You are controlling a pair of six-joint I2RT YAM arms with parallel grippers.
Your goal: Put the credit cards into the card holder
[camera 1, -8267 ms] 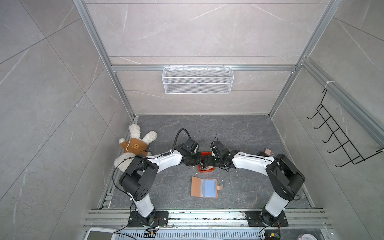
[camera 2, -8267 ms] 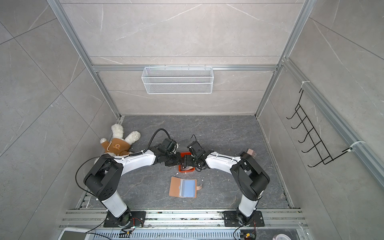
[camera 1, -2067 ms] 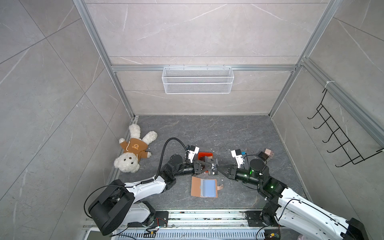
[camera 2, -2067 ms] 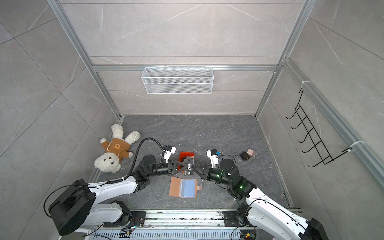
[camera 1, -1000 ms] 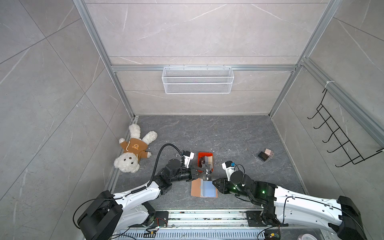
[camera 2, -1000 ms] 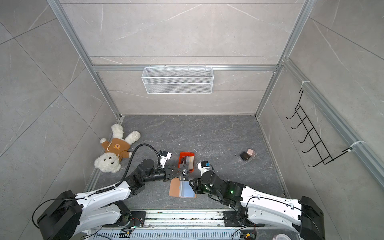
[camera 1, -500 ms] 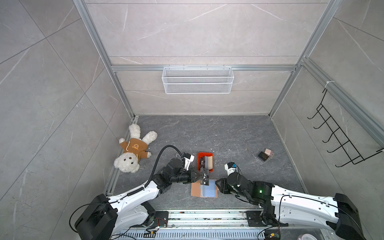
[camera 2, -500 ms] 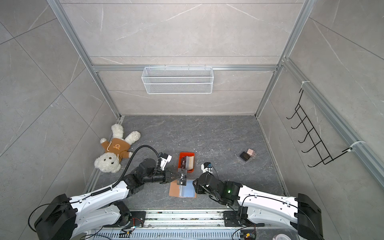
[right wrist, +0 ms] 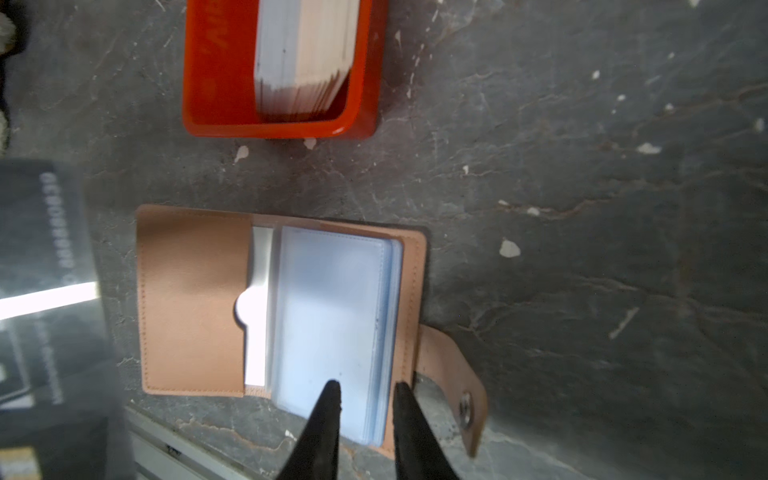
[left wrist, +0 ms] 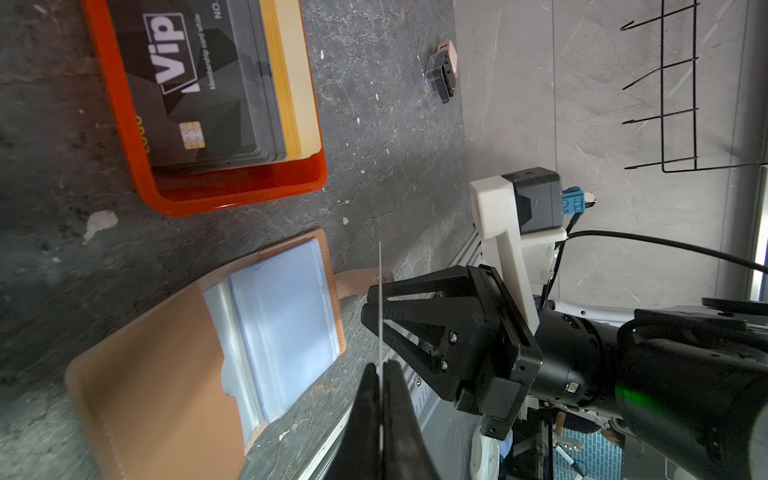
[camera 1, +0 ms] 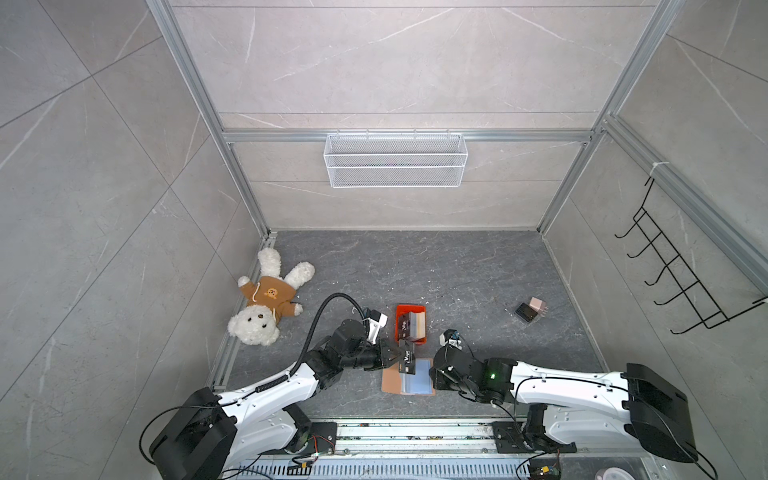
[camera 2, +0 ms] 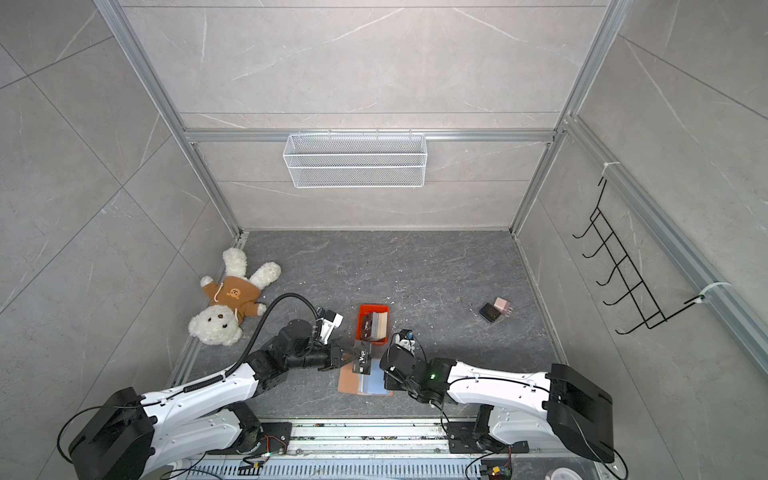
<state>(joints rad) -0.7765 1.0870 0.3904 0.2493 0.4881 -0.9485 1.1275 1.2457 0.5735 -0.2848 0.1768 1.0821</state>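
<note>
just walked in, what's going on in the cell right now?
The left gripper is shut on one black VIP card, holding it over the open card holder. The right gripper, jaws narrowly apart, has its tips at the edge of the holder's clear sleeves; contact can't be confirmed. The other cards sit stacked in the orange tray beside the holder. The front sleeve looks empty.
</note>
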